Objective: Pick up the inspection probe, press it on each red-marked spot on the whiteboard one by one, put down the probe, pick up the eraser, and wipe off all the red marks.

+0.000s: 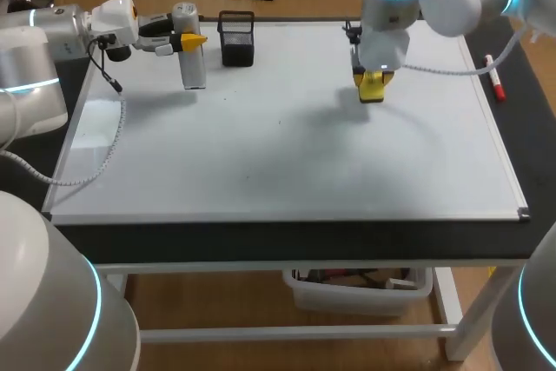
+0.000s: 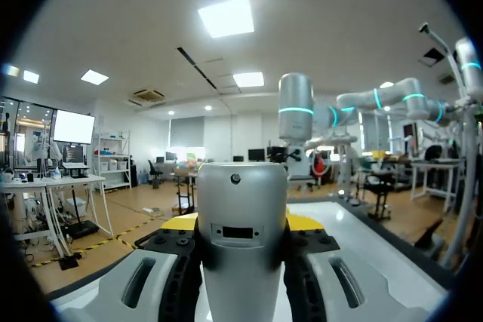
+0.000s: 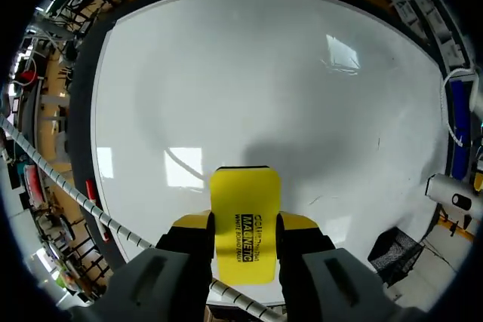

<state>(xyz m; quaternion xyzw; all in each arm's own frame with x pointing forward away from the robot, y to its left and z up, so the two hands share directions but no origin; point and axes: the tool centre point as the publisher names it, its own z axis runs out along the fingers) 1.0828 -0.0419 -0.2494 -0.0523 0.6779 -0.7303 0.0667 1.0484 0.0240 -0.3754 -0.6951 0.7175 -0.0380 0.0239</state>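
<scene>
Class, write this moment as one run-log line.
left claw: shut on probe, upright beside mesh holder | right claw: shut on eraser over whiteboard | red marks: none visible

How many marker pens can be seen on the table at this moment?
1. A red-and-white marker pen lies on the dark table strip just right of the whiteboard. More could be hidden inside the black mesh holder.

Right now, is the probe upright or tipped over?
Upright. The probe stands vertical in the head view, clamped from both sides by the left jaws. Whether its lower end touches the whiteboard, cannot tell.
</scene>
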